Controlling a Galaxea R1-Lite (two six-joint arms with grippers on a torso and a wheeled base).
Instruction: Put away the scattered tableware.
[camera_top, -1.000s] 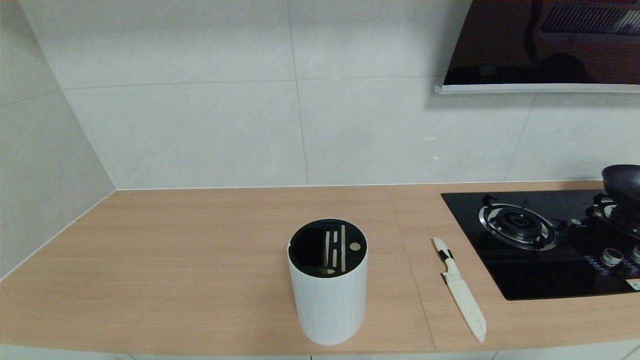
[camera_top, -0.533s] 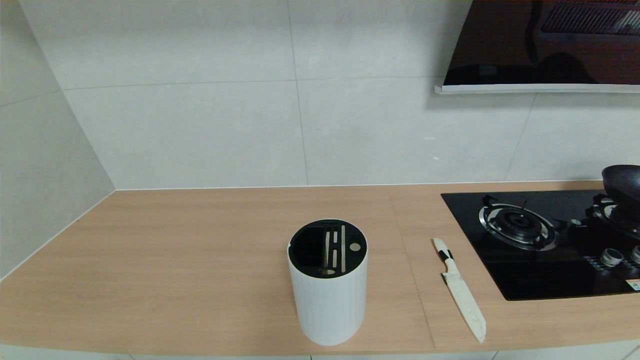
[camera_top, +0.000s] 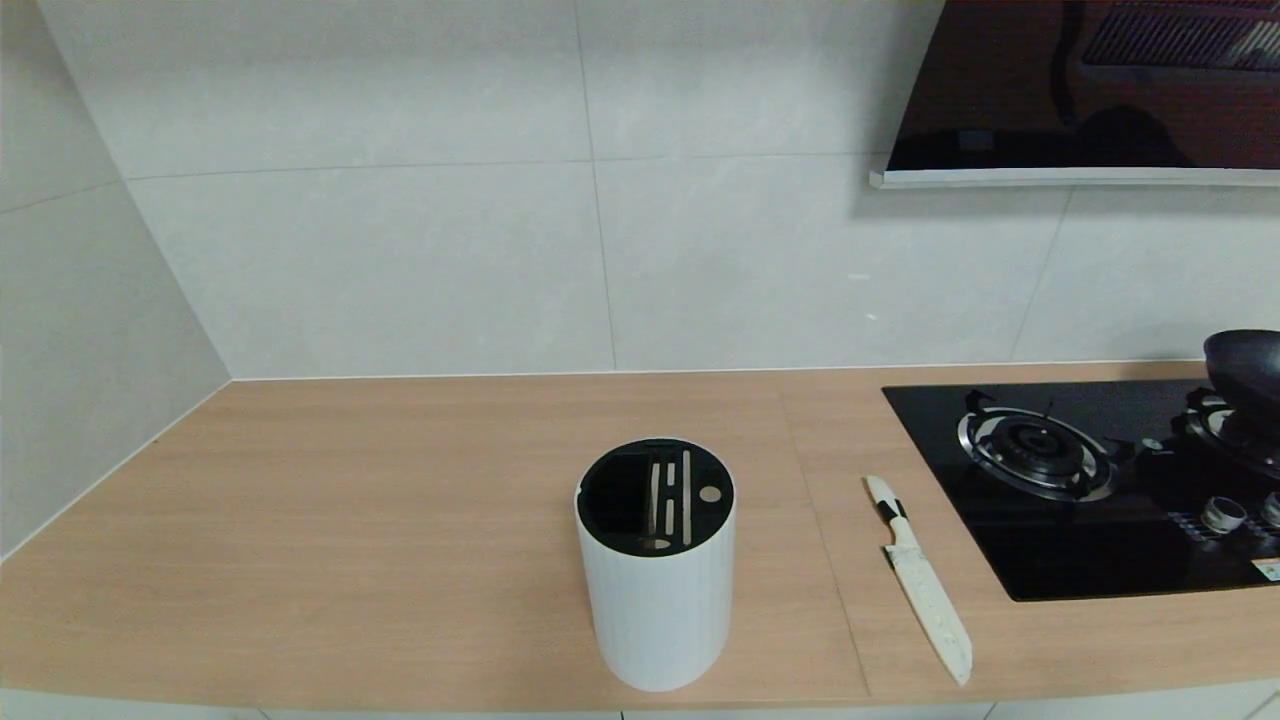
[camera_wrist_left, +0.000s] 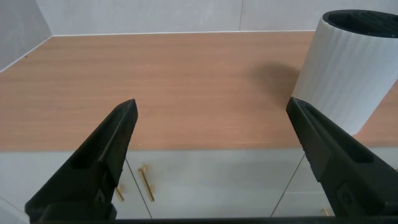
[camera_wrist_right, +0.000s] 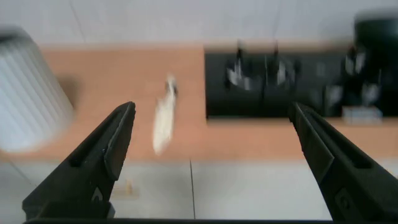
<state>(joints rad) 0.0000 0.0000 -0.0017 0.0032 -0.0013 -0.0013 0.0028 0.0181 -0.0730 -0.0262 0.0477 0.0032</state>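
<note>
A: Where was the knife (camera_top: 920, 580)?

B: Flat on the wooden countertop (camera_top: 350, 520), between the white holder (camera_top: 655, 600) and the black hob (camera_top: 1100, 500), and touching neither. Its pale handle pointed toward the tiled wall, and the blade tip lay close to the counter's front edge.

A: And the holder?

B: It stood upright near the front edge, left of the knife. Its black top had 1 large opening and several narrow slots.

A: What about the 2 claws?

B: Both were spread wide with nothing between the fingers. The left gripper (camera_wrist_left: 211, 165) hung off the counter's front edge, above cabinet doors (camera_wrist_left: 146, 183) with brass handles, and the ribbed holder stood on the counter ahead of it. The right gripper (camera_wrist_right: 211, 165) was just as wide, also out in front of the edge, with the knife on the counter ahead.

A: Anything else around?

B: A dark pan (camera_top: 1245, 365) sat on the hob's far right burner.
</note>
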